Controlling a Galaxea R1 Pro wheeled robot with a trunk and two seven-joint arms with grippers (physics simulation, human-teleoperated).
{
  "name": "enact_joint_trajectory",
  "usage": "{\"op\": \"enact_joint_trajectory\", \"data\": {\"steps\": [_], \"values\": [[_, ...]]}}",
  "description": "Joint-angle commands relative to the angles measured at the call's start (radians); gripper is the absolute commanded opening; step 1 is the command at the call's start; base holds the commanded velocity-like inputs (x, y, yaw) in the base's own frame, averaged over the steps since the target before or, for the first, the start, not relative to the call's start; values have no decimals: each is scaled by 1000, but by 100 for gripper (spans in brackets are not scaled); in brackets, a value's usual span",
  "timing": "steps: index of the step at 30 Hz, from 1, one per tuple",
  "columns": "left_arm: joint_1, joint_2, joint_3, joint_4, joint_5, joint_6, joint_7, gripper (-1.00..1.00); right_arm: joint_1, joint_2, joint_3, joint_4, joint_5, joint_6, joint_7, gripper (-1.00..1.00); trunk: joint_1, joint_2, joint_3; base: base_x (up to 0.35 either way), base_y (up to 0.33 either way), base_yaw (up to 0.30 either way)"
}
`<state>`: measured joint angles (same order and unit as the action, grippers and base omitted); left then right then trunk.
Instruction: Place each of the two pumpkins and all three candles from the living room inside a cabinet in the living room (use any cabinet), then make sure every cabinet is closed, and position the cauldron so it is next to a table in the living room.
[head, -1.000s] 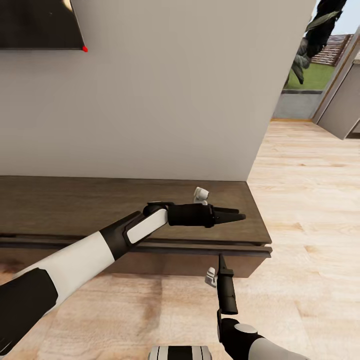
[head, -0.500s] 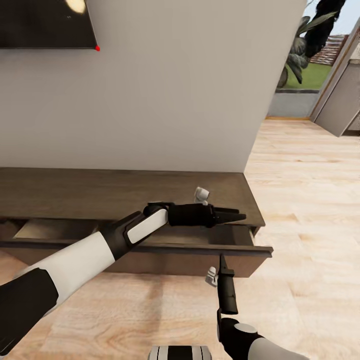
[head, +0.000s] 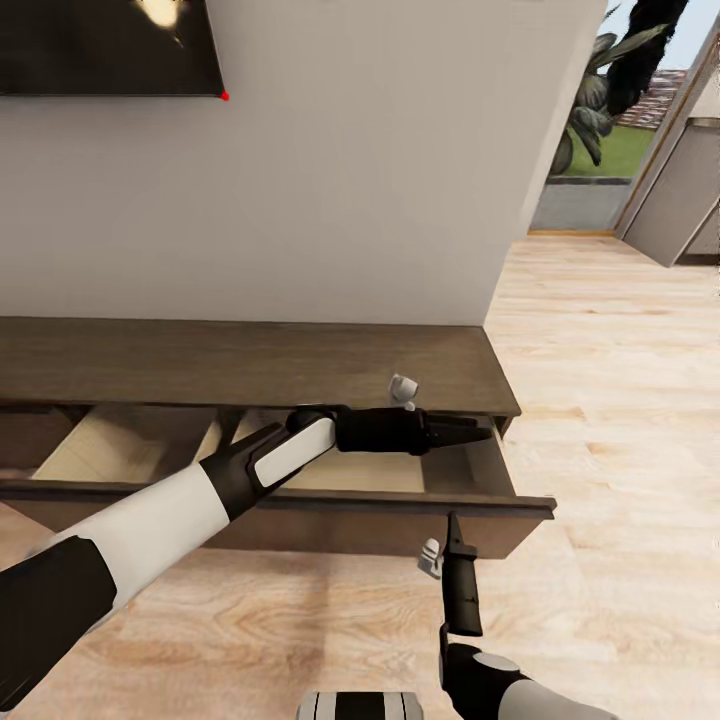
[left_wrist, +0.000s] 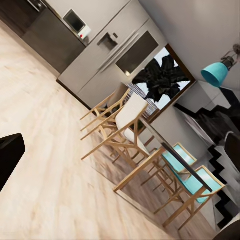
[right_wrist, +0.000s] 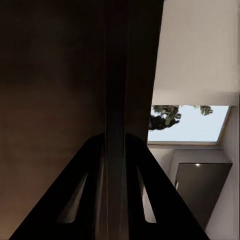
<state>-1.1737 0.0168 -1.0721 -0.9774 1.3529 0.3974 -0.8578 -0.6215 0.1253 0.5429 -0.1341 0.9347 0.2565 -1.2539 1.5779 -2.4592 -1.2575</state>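
Right tool (head: 452, 522) has its fingers clamped on the front edge of the cabinet (head: 250, 365) drawer, apparently to draw it out; the left tool (head: 478, 432), open and empty, hovers over the open, bare drawer. Beyond lie wood floor (head: 610, 400) and white wall (head: 380, 180).

Tilted look across a light wood plank floor (left_wrist: 45, 150). Wooden chairs (left_wrist: 117, 125) drawn up along a long dining table (left_wrist: 165, 160), two with turquoise seats (left_wrist: 192, 182). Beyond, a grey fridge (left_wrist: 107, 55), dark plant (left_wrist: 160, 80), teal lampshade (left_wrist: 215, 75).
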Motion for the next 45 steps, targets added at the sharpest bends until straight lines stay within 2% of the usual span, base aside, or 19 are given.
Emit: {"op": "enact_joint_trajectory", "data": {"steps": [1, 12, 19, 45], "values": [[0, 0, 0, 0, 0, 0, 0, 100, 0, 1, 63, -50, 13, 1, -4, -100, 0, 0, 0, -223, 2, 0], [0, 0, 0, 1, 0, 0, -2, 100, 0, 1, 63, -50, 13, 1, -4, -100, 0, 0, 0, -42, 0, 0], [0, 0, 0, -4, 0, 0, -4, 100, 0, 1, 63, -50, 14, 1, -4, -100, 0, 0, 0, -208, 0, 0], [0, 1, 0, 1, 0, 0, -4, 100, 0, 1, 63, -50, 14, 0, -6, -100, 0, 0, 0, -22, 0, 0]]}}
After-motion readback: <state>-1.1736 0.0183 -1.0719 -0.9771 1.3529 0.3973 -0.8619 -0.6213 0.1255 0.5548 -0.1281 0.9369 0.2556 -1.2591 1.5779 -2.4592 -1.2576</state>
